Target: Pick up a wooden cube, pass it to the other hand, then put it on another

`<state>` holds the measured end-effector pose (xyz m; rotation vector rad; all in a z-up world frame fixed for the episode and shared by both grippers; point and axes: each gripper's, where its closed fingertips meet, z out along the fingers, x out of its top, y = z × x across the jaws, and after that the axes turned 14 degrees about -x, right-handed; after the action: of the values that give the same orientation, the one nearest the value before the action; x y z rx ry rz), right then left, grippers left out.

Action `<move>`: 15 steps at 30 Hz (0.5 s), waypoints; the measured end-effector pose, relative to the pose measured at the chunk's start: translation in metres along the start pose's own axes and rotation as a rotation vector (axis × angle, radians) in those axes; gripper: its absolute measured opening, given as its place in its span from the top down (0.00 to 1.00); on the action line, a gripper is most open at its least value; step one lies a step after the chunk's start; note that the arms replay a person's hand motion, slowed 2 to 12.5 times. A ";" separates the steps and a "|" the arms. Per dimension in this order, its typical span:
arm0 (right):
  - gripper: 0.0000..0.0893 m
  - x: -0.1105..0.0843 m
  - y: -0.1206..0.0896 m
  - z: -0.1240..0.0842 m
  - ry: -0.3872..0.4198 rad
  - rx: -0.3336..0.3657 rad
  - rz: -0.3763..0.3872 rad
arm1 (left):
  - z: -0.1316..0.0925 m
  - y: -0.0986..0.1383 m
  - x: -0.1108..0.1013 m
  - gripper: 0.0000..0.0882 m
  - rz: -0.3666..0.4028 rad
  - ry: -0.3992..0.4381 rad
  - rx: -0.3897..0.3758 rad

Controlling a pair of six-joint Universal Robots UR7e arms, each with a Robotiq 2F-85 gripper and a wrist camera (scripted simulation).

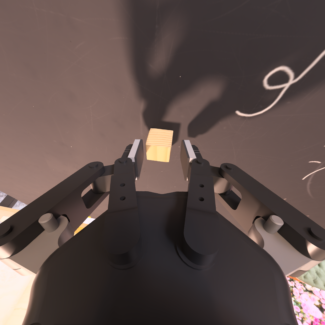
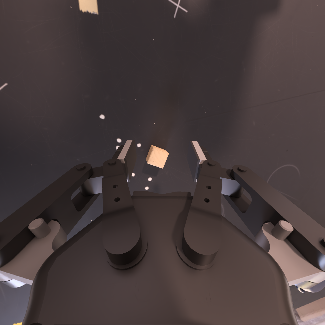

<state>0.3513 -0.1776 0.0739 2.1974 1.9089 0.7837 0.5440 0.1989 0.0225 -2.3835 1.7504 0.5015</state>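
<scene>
In the left wrist view a pale wooden cube rests on the dark table. My left gripper is open around it, one finger on each side, with a narrow gap at the left pad and a wider gap at the right pad. In the right wrist view another wooden cube lies on the table below, turned at an angle. My right gripper is open and empty, held high above that cube, which shows small between the fingers.
The dark table top carries white chalk-like scribbles, a white cross and white dots. A strip of tan tape lies at the far edge. The table edge shows low at the left, with pink flowers beyond at lower right.
</scene>
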 end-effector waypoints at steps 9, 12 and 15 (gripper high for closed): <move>0.42 0.002 -0.001 -0.003 0.017 -0.010 0.004 | 0.001 -0.003 -0.001 0.70 0.014 -0.001 -0.003; 0.42 0.003 -0.001 -0.005 0.024 -0.015 0.005 | 0.000 -0.001 -0.001 0.70 0.014 0.008 -0.018; 0.43 0.004 0.000 -0.006 0.029 -0.020 0.007 | 0.000 0.000 -0.001 0.70 0.010 0.019 -0.035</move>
<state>0.3488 -0.1750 0.0799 2.1939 1.8988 0.8374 0.5435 0.1994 0.0226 -2.4125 1.7770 0.5169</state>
